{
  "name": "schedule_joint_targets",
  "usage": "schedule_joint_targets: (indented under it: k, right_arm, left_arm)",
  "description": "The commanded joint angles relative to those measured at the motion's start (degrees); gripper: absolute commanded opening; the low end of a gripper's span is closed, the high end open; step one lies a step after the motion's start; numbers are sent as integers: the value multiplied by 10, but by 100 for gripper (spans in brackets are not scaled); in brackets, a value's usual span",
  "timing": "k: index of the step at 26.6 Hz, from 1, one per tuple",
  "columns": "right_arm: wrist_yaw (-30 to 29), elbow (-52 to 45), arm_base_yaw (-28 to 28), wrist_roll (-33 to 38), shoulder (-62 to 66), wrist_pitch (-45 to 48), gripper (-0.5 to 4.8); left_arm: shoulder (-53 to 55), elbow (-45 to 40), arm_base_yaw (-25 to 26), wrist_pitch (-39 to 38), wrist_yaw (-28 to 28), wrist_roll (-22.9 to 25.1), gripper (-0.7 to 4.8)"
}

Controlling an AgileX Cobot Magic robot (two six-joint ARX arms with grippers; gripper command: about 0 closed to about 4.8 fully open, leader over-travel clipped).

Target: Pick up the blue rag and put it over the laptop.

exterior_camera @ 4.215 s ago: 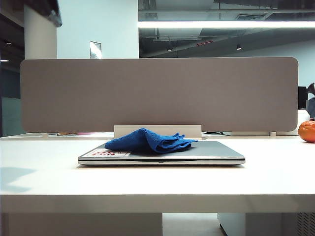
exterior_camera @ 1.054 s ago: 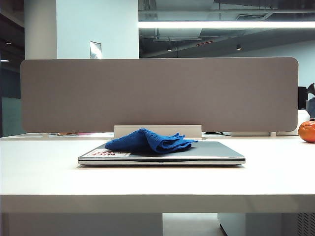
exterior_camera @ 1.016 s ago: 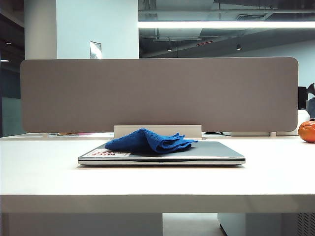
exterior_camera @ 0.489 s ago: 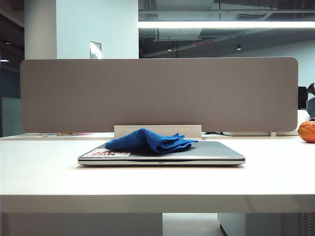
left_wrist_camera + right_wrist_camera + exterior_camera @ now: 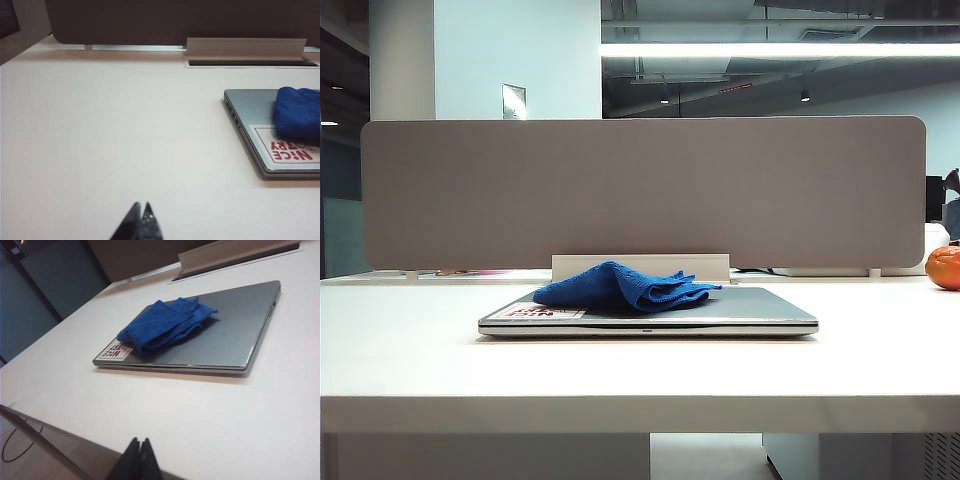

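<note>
Neither rag nor laptop has moved since earlier: the crumpled blue rag [image 5: 620, 286] lies on the closed silver laptop [image 5: 760, 308], partly covering its sticker [image 5: 290, 150]. Away from the laptop, left gripper [image 5: 140, 212] and right gripper [image 5: 139, 447] are both closed, empty.

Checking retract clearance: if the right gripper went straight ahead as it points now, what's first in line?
Probably the thin silver-grey laptop with the royal-blue rag on it; before that only bare white table. The shut right gripper sits well short; depth unclear.
</note>
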Motion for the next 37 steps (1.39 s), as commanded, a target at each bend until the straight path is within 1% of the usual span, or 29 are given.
schedule_joint_targets:
  k: [1,3,4,5,6,8,10,11,12,13,15,22,27,37]
  right_arm:
    - [-3,-2,0,2,-1,8,-5]
    - [-3,-2,0,-6,-1,9,-5]
    - [23,-2,0,-64,-1,13,-5]
    - [59,-2,0,-85,-1,23,-5]
    - [81,-3,0,-89,-1,29,-5]
    - [145,-3,0,-101,-1,37,-5]
    - [221,-3,0,-102,-1,42,-5]
    - [286,-3,0,-101,-1,47,-5]
    - [307,-3,0,-101,-1,49,-5]
    - [342,-3,0,-101,-1,48,-5]
    - [364,-3,0,-103,-1,47,-5]
    - [360,-3,0,-146,-1,38,-5]
    - [350,-3,0,-164,-1,31,-5]
    - [348,-3,0,-172,-1,31,-5]
  left_arm:
    - [0,2,1,3,2,0,-6]
    - [0,2,1,3,2,0,-6]
    - [0,2,1,3,2,0,-6]
    - [0,2,1,3,2,0,-6]
    - [0,2,1,3,2,0,-6]
    - [0,2,1,3,2,0,-6]
    - [0,2,1,3,2,0,-6]
    - [0,2,1,3,2,0,-6]
    - [0,2,1,3,2,0,-6]
    - [0,2,1,3,2,0,-6]
    - [0,2,1,3,2,0,-6]
    - [0,2,1,3,2,0,-6]
    - [0,2,1,3,2,0,-6]
    - [0,2,1,3,2,0,-6]
